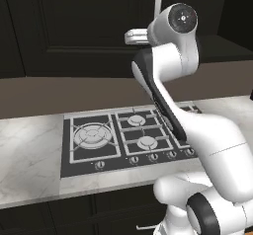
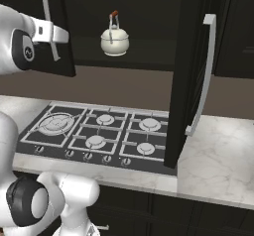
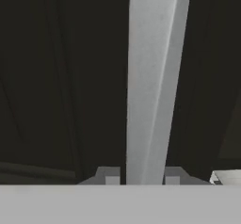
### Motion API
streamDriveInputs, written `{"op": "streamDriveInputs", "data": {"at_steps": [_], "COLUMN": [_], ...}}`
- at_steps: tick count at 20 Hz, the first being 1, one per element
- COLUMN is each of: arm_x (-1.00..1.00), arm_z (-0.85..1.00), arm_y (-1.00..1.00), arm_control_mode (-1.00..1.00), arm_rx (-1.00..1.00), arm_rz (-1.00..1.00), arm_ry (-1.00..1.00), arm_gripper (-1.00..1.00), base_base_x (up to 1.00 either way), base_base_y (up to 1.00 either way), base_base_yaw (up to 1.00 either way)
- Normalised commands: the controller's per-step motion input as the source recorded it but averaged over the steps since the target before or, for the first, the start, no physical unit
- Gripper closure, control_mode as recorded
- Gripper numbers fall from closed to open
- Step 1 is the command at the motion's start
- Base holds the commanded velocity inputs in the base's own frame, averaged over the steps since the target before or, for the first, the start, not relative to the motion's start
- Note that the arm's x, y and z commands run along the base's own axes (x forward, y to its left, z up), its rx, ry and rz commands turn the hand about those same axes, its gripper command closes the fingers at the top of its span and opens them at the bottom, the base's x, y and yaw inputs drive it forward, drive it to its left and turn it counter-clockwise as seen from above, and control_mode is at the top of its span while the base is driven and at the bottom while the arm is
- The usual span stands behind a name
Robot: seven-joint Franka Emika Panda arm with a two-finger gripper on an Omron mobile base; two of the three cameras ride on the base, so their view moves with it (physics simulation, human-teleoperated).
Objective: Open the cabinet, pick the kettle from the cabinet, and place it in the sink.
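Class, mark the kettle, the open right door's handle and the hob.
kettle [image 2: 115, 40], right base view, on its cream body.
right door's handle [image 2: 206, 76], right base view, mid-bar.
hob [image 1: 126, 139], left base view, on the centre grate.

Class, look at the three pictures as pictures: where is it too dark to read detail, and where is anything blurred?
Left base view: cabinet nearly black, panels barely readable; hob evenly lit. Right base view: kettle stands out bright in a dim interior. Hand view: handle soft-edged and blurred from closeness, fingers either side of it.
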Motion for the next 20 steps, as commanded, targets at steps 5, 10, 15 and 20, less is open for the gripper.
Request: {"op": "streamDriveInputs", "data": {"at_steps": [5, 10, 15, 20], "arm_x": [-0.4, -0.37, -0.37, -0.39], "arm_z": [0.04, 0.06, 0.05, 0.02], "arm_y": [0.34, 0.38, 0.39, 0.39], "arm_control_mode": [-1.0, -1.0, -1.0, -1.0], "arm_rx": [0.0, 0.0, 0.0, 0.0], "arm_rz": [-0.08, -0.09, -0.08, -0.09], "arm_ry": [-0.02, 0.0, 0.0, 0.0], "arm_gripper": [1.0, 1.0, 1.0, 1.0], "base_base_x": [0.0, 0.0, 0.0, 0.0], "base_base_y": [0.0, 0.0, 0.0, 0.0], "base_base_yaw": [0.0, 0.0, 0.0, 0.0]}}
